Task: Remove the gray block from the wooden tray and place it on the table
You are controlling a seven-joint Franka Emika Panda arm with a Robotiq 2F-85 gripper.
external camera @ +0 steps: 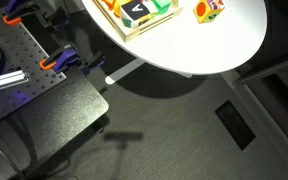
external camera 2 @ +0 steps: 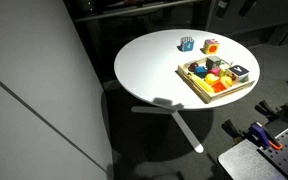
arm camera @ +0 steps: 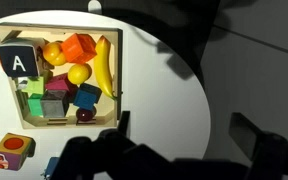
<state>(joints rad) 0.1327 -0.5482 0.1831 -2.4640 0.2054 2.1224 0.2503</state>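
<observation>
A wooden tray (arm camera: 120, 80) on the white table (arm camera: 154, 70) holds the gray block (arm camera: 19, 62), plus a banana (arm camera: 104, 65) and coloured blocks. A multicoloured block (arm camera: 14, 150) sits just outside the tray. The gripper (arm camera: 184, 132) hovers beside the tray, jaws apart.

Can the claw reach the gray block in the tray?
Probably yes: the gray block sits uncovered in the tray, and the open claw hangs over the table with nothing between.

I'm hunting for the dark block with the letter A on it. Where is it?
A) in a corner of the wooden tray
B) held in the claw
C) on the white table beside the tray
A: the dark block sits in a corner of the wooden tray, while the claw is open and holds nothing.
</observation>
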